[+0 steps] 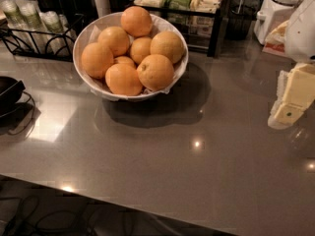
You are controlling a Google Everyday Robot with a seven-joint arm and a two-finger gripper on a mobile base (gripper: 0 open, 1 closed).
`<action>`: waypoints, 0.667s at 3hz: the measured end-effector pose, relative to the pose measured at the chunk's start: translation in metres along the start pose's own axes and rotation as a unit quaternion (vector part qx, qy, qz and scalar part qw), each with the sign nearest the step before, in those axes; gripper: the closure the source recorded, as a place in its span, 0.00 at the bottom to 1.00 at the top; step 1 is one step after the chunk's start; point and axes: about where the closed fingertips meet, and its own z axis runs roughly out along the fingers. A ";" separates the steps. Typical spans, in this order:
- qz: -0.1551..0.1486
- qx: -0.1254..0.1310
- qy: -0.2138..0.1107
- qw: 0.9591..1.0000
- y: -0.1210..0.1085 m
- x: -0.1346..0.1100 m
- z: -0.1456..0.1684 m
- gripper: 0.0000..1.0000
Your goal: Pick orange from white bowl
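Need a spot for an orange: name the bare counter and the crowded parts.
Bare counter runs from the white bowl forward to the near edge and right to the gripper. Crowded: racks behind the bowl, black dish at left.

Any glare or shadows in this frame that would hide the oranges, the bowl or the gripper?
Camera view: warm, dim light, with small bright glints on the countertop and a pale glare patch at its left. The white bowl throws a soft shadow to its front and right; the oranges are evenly lit. The gripper, at the right edge above the counter, stands outside glare.
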 end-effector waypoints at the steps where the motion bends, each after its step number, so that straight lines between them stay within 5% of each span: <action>1: 0.000 0.000 0.000 1.000 0.000 0.000 0.000 0.00; 2: -0.005 0.002 -0.013 1.000 -0.005 -0.015 0.010 0.00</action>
